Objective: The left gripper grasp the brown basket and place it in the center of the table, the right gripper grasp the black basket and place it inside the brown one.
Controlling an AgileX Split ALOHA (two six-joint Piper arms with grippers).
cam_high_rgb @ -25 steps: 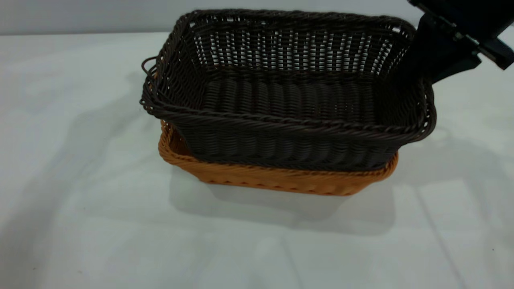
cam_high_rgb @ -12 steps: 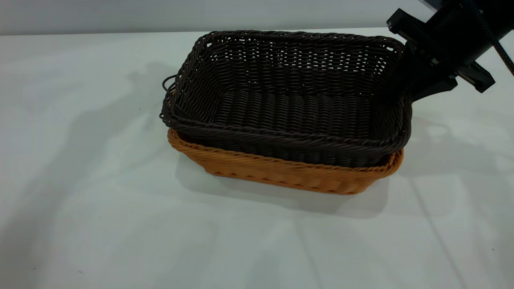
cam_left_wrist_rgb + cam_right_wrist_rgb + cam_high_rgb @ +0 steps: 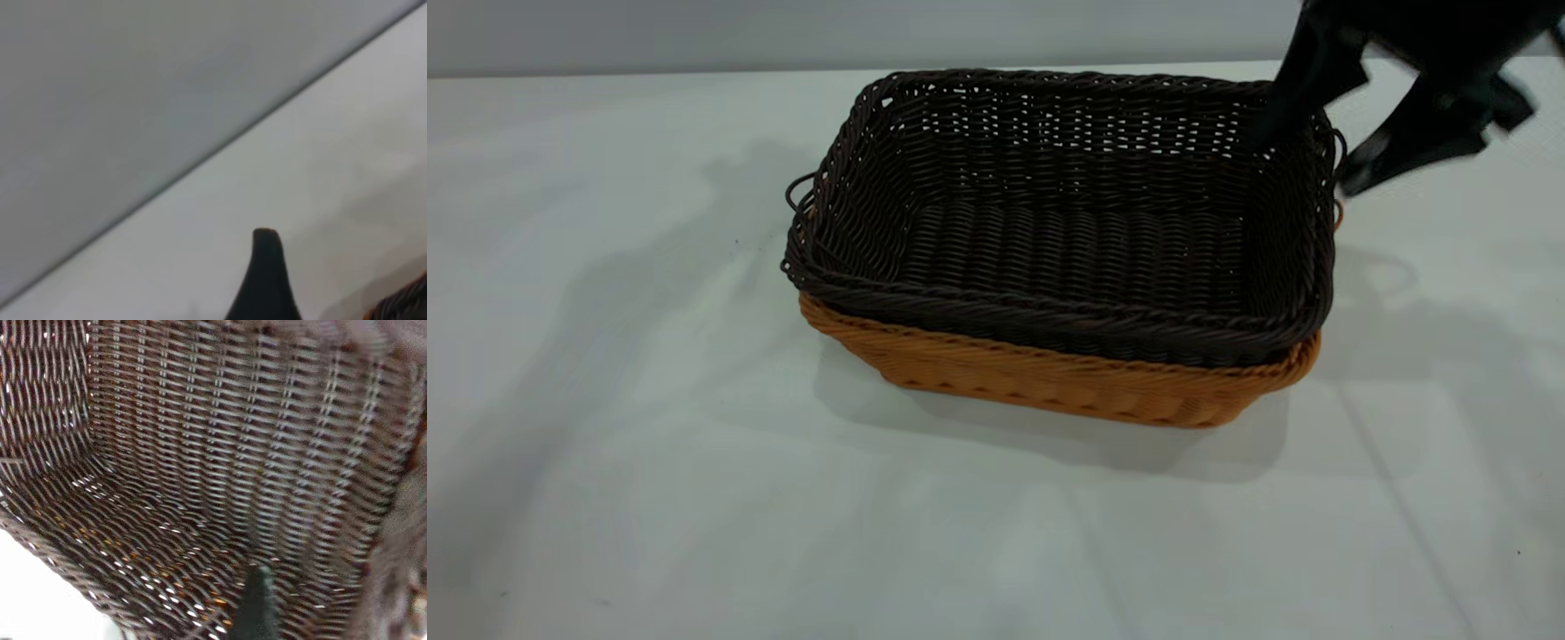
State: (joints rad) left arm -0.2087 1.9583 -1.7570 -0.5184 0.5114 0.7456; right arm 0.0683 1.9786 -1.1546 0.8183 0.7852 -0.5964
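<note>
The black basket point(image 3: 1067, 222) sits nested inside the brown basket point(image 3: 1049, 382), its braided rim resting just above the brown rim, so that only a band of orange-tan wall shows along the near side. The pair stands on the table point(image 3: 649, 444), somewhat right of centre and toward the far side, with the black basket's thin loop handle sticking out at the left short end.

At the right short end, the right gripper point(image 3: 1316, 142) is spread wide and holds nothing. One dark finger hangs over the inside of the black basket's far right corner, the other outside the rim, so the two straddle the wall; whether either touches the weave cannot be made out. The right wrist view looks down into the black basket's woven interior, with one fingertip point(image 3: 257, 603) up near the rim, well above the floor.

Only a single dark fingertip point(image 3: 265, 277) of the left gripper appears in its wrist view above bare table, so its opening cannot be judged.
</note>
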